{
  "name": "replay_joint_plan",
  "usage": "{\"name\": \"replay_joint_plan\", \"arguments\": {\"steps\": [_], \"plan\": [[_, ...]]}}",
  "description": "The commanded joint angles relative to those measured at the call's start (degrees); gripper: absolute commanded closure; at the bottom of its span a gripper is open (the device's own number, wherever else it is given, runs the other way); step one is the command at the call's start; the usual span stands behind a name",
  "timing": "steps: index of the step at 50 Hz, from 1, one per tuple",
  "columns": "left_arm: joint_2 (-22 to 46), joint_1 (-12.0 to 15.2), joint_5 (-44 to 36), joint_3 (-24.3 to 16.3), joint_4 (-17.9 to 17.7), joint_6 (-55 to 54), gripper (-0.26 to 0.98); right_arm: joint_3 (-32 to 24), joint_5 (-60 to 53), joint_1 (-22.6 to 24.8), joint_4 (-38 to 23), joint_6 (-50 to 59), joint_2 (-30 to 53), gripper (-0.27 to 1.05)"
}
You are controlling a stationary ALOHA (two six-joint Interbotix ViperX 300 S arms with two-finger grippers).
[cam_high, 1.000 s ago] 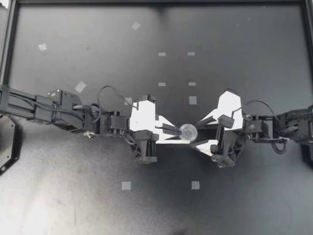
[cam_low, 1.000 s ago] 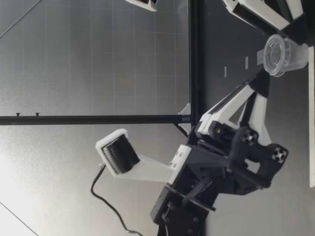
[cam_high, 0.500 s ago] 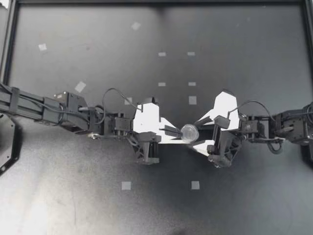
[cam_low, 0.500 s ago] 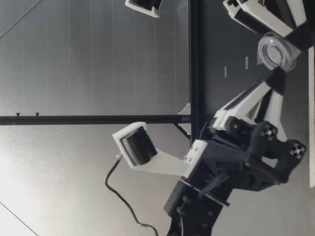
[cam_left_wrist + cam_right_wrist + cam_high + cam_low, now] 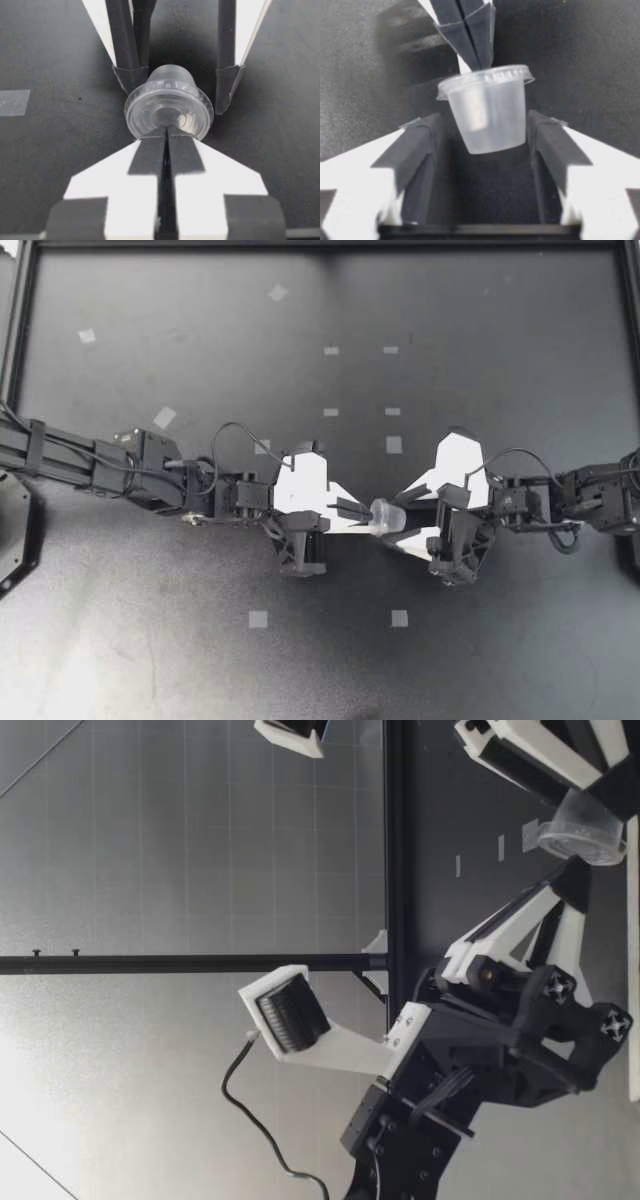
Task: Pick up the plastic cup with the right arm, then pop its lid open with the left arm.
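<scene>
A: Where's the clear cup (image 5: 388,514)?
B: Mid-worktop (image 5: 520,650), tipped over on the surface. My left end effector (image 5: 360,510) presses against its lid, and my right end effector (image 5: 402,519) stands spread around its body.
A: Surroundings?
B: Dark matte surface with pale tape squares (image 5: 258,619), and a grey gridded wall (image 5: 200,840) behind.

Overhead, table-level and both close wrist cameras all share the cup (image 5: 388,514).
</scene>
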Motion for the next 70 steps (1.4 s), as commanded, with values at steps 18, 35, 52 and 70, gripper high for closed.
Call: {"name": "replay_joint_plan", "arguments": {"steps": [18, 35, 52, 70], "plan": [[-1.8, 0.1, -0.1, -0.8, 0.0, -0.5, 0.76, -0.8, 1.5, -0.2, -1.6, 0.0, -3.2, 0.43], [-9.7, 0.1, -0.2, 2.8, -0.9, -2.6, 0.74, -0.4, 1.8, -0.2, -1.6, 0.3, -4.1, 0.47], [-24.3, 0.1, -21.7, 17.3, -1.0, -20.0, 0.24, 6.6, -19.7, -0.2, -1.8, -1.8, -16.7, 0.47], [-20.2, 0.1, -38.1, 15.8, -1.5, -55.6, -0.01, 8.1, -43.8, -0.2, -1.8, -15.5, -14.9, 0.47]]}}
